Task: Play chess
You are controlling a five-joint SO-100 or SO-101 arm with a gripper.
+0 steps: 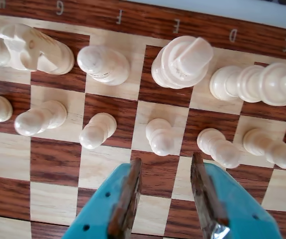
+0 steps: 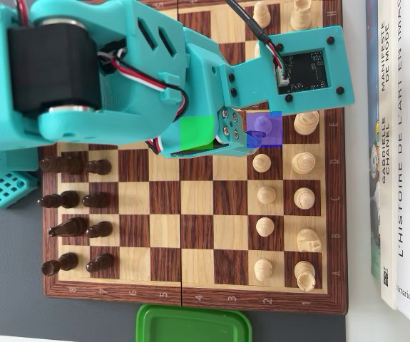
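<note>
Gripper open, empty, lined up just short of the white e-file pawn on its home square on the chessboard. Looks like pre-grasp; next: advance, close on the pawn, lift clear of neighbours.

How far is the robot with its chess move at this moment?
Nothing looks done yet: in the wrist view the white pawns stand in one row in front of the white king. In hand: the open claw is lined up on the E-file pawn, not touching it. Left: close on it, lift, and set it down, perhaps on the green-marked square seen in the overhead view.
</note>
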